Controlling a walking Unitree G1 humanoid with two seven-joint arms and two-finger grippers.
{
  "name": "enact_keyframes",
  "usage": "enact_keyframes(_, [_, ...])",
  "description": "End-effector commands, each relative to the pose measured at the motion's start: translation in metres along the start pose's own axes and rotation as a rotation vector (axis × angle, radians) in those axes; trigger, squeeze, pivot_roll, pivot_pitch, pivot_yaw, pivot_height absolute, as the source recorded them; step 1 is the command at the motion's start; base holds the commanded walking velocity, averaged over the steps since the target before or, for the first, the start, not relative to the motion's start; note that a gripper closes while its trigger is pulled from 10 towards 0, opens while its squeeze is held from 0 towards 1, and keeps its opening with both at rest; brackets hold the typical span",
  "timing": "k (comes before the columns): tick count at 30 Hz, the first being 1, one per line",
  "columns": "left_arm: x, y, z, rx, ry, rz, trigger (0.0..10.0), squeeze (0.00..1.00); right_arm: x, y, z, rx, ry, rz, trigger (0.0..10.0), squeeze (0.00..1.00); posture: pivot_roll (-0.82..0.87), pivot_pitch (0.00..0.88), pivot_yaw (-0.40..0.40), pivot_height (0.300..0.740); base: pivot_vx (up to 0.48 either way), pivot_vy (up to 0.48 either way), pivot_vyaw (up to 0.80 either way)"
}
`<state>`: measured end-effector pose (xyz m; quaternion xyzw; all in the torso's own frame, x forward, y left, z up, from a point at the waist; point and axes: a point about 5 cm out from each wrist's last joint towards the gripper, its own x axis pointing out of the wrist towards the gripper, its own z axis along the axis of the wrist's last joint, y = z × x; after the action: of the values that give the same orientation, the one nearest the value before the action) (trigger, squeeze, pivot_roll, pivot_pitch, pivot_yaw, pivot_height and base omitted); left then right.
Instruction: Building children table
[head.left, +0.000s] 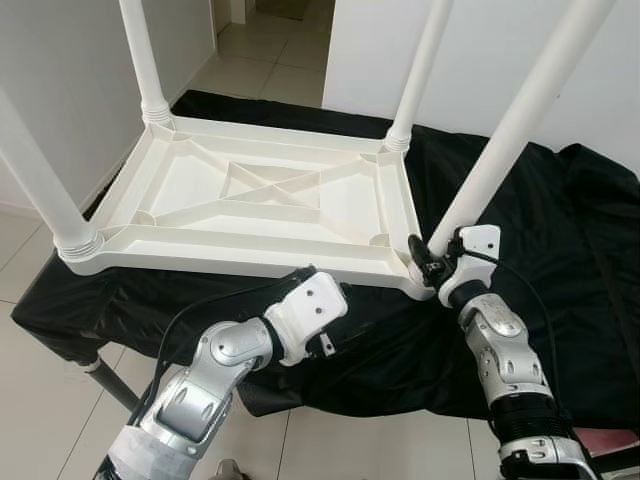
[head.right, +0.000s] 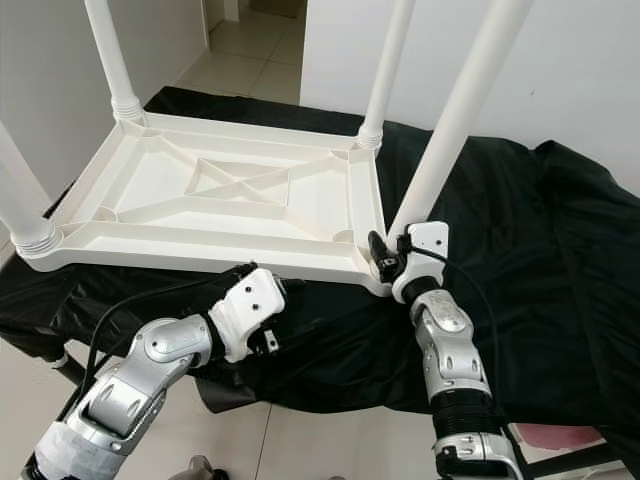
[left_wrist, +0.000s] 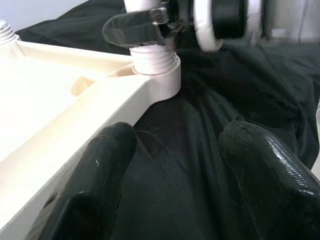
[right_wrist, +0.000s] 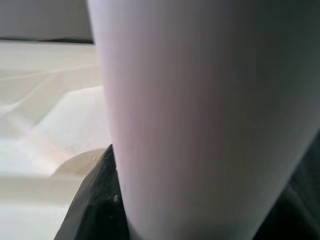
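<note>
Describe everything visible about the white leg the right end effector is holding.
The leg is a long, smooth, white plastic-looking tube, leaning outward from the near right corner socket of the upturned table top. Its ribbed base sits in that socket. The right end effector grips it just above the base, over the black cloth.

Table top (head.left: 265, 200): upside down on the cloth (head.left: 560, 250), four legs up at its corners. Near right leg (head.left: 510, 130): tilted right, my right gripper (head.left: 428, 262) at its base. My left gripper (left_wrist: 175, 165): at the near edge, left of that corner.
</note>
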<state>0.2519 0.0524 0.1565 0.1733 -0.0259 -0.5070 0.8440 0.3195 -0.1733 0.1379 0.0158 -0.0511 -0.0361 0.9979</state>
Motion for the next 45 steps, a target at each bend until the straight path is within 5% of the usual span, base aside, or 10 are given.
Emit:
enact_keyframes(1, [0.002,0.001,0.000,0.012,0.002,0.035,10.0,0.00,-0.011,-0.015,-0.019,-0.030,0.096,-0.224,10.0,0.00,0.05,0.077,-0.071,0.740,0.000,0.000,0.00])
enact_keyframes(5, [0.003,0.000,0.001,0.009,-0.003,0.035,10.0,0.00,-0.015,-0.008,-0.020,0.002,0.095,-0.342,10.0,0.00,0.05,0.076,-0.071,0.740,0.000,0.000,0.00])
enact_keyframes(8, [0.004,-0.002,0.002,0.002,-0.009,0.034,10.0,0.00,-0.010,0.010,-0.015,0.034,0.085,-0.272,10.0,0.00,0.04,0.076,-0.070,0.740,0.000,0.000,0.00])
enact_keyframes(16, [0.003,0.000,0.001,0.007,-0.002,0.039,10.0,0.00,-0.012,0.011,-0.007,0.037,0.045,-0.268,10.0,0.00,0.05,0.080,-0.080,0.740,0.000,0.000,0.00])
enact_keyframes(17, [0.002,0.002,0.000,0.008,0.000,0.046,10.0,0.00,-0.013,0.014,-0.003,0.049,0.021,-0.258,10.0,1.00,0.05,0.083,-0.087,0.740,0.000,0.000,0.00])
enact_keyframes(29, [0.003,0.009,0.001,0.024,-0.004,0.072,10.0,0.00,-0.018,0.010,0.011,0.064,-0.092,-0.144,10.0,1.00,0.04,0.053,-0.105,0.740,0.000,0.000,0.00])
enact_keyframes(30, [0.003,0.009,0.001,0.025,-0.004,0.074,10.0,0.00,-0.018,0.010,0.011,0.058,-0.094,-0.127,10.0,0.30,0.04,0.053,-0.105,0.740,0.000,0.000,0.00])
enact_keyframes(31, [0.003,0.009,0.001,0.025,-0.004,0.074,10.0,0.00,-0.018,0.010,0.011,0.058,-0.094,-0.127,10.0,0.30,0.04,0.053,-0.105,0.740,0.000,0.000,0.00])
enact_keyframes(32, [0.003,0.010,0.001,0.025,-0.004,0.076,10.0,0.00,-0.019,0.010,0.011,0.064,-0.096,-0.113,10.0,0.00,0.04,0.054,-0.106,0.740,0.000,0.000,0.00])
enact_keyframes(45, [-0.001,0.016,0.004,0.024,-0.018,0.070,10.0,0.00,-0.038,-0.003,0.004,0.026,-0.112,-0.073,10.0,0.00,0.02,0.043,-0.061,0.740,0.000,0.000,0.00])
